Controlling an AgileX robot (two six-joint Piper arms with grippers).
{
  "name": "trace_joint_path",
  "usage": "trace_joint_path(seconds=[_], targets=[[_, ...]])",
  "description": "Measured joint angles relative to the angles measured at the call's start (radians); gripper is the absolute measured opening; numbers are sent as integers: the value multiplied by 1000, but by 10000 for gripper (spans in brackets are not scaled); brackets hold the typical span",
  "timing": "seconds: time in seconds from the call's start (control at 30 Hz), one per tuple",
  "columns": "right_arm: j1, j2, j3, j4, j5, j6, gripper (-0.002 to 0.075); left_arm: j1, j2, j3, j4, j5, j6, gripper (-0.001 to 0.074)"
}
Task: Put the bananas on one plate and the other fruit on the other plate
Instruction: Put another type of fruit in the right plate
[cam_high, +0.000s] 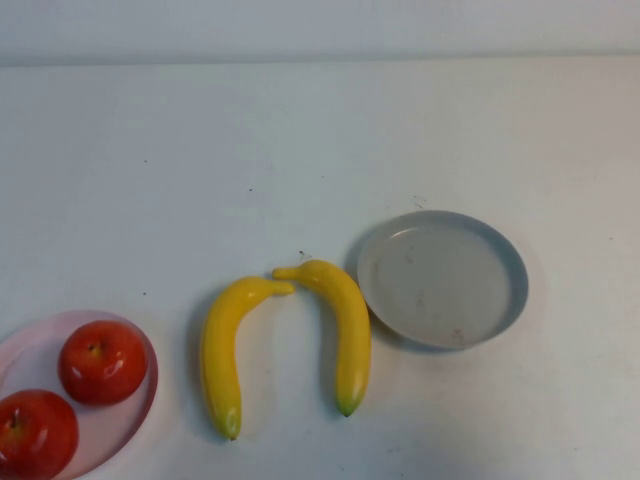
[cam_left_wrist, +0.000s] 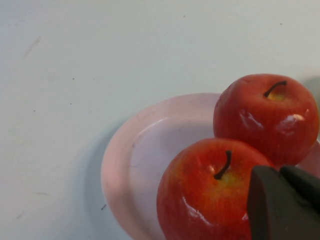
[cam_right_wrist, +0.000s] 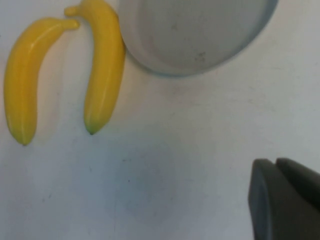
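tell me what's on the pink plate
Two red apples sit on the pink plate; the plate shows around them. The left gripper hovers by them, the right gripper above bare table.

Red, yellow, pink and grey-blue on a white table (cam_high: 300, 140).

The two apples (cam_high: 102, 361) are shiny red with fine yellowish flecks, a yellow-green blush in each stem dimple and dark stems; they sit on the pale pink plate (cam_high: 120, 425), which looks slightly translucent. The two bananas (cam_high: 228, 350) are bright, smooth yellow fading to green at their tips. The other plate (cam_high: 440, 278) is grey-blue with a lighter rim and a few faint dark specks inside. The table is plain white with small dark marks. The left gripper (cam_left_wrist: 285, 205), just beside the nearer apple, is dark charcoal grey; the right gripper (cam_right_wrist: 285, 200), above bare table near the grey-blue plate, is the same dark grey.
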Motion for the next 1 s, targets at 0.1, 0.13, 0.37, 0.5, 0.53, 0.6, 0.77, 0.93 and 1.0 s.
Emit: trace_joint_path(seconds=[0.1,0.13,0.37,0.5,0.53,0.6,0.77,0.93,1.0], targets=[[6,120,-53,-3,4,-24,-17,0,0,0,0,0,0,2],[21,170,-76,-8,4,-27,-17,0,0,0,0,0,0,2],[257,406,-216,-123,-51,72,-17,0,0,0,0,0,0,2],[437,549,-338,-249,-61,199,-17,0,0,0,0,0,0,2],[480,590,-376,-281,-61,227,-17,0,0,0,0,0,0,2],[548,667,-449,-325,-59,261,-17,0,0,0,0,0,0,2],[670,884,-678,-395,6,283,-1,0,0,0,0,0,0,2],[697,1065,-891,-422,104,281,133,0,0,0,0,0,0,2],[697,1126,-966,-434,137,279,216,0,0,0,0,0,0,2]])
